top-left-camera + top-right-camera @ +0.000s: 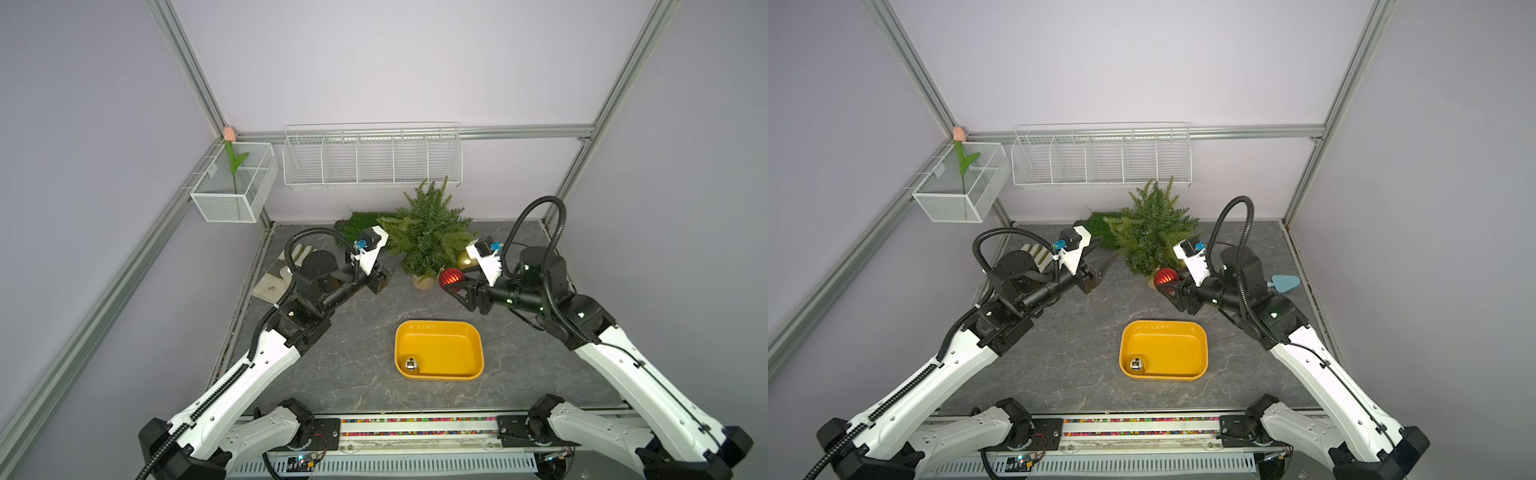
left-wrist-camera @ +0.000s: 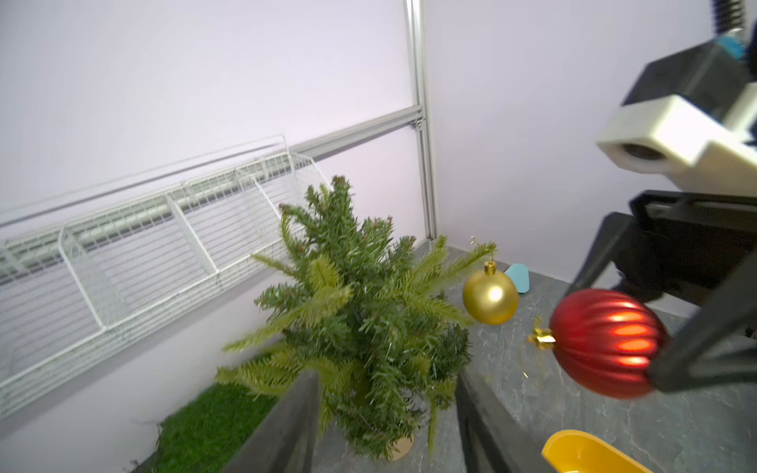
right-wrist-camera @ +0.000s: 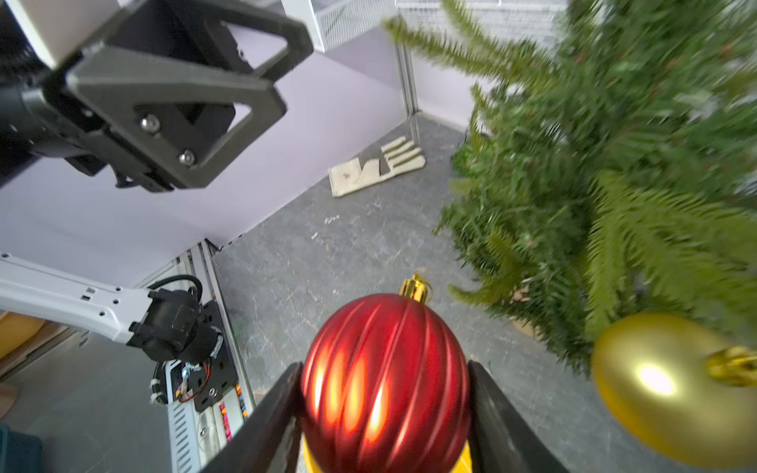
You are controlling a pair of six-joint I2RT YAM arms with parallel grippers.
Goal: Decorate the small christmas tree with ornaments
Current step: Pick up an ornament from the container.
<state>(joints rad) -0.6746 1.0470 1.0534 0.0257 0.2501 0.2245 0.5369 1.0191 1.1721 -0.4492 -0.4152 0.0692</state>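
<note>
- Ornaments number three. The nearest, the silver ornament (image 1: 411,365), lies alone in the near left corner of the single yellow tray (image 1: 449,349).
- That tray sits on a grey, stone-veined tabletop (image 1: 332,353), which two white and black arms (image 1: 232,386) reach over from the near edge.
- Beyond the tray, the right gripper (image 3: 385,366) clamps the ribbed red ornament (image 3: 385,381) between both fingers. Its gold cap points toward the tree, and the ball is just beside the lowest branches.
- Across from it, the left gripper (image 2: 387,376) has its jaws parted and holds nothing. Its fingertips are near the tree's left-hand foliage.
- The one small christmas tree (image 1: 428,237) stands upright on its tan base toward the back middle of the tabletop.
- The gold ornament (image 2: 490,297) hangs by its cap from a branch tip on the tree's right side.
- One grass roll (image 1: 357,224) lies behind the tree to its left, by the back wall.
- One cream glove (image 3: 377,168) lies flat by the left wall, and one pale blue piece (image 1: 1285,284) lies by the right wall.
- The walls (image 1: 395,62) are pale lilac, edged with aluminium frame rails (image 1: 519,129).
- On the back wall hangs one wire rack (image 1: 372,160) with five compartments.
- On the left wall hangs one mesh box (image 1: 232,199), which holds one pink tulip (image 1: 229,134) standing upright.
</note>
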